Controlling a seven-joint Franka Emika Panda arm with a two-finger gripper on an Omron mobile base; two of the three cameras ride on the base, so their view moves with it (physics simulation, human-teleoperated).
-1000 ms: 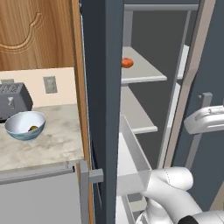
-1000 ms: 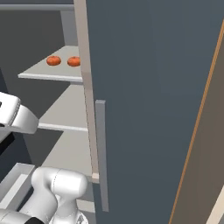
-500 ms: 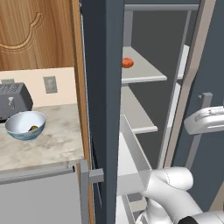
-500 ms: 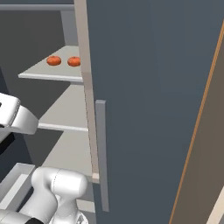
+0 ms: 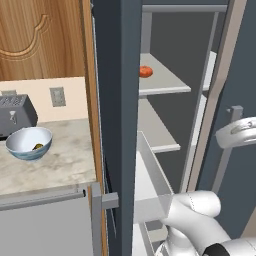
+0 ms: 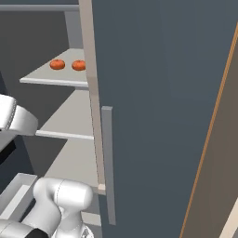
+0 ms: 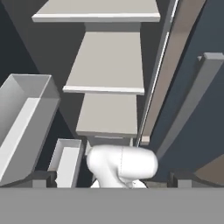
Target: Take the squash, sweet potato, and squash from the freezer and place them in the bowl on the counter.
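Freezer door open. Gripper spread, empty. One item sits in bowl; two orange vegetables on shelf. Next: reach up, grasp one.

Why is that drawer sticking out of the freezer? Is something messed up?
Nothing looks spilled or broken. The light grey drawer is just pulled out of the freezer, whose door stands open. Two orange vegetables sit neatly on a shelf, and the bowl stands upright on the counter.
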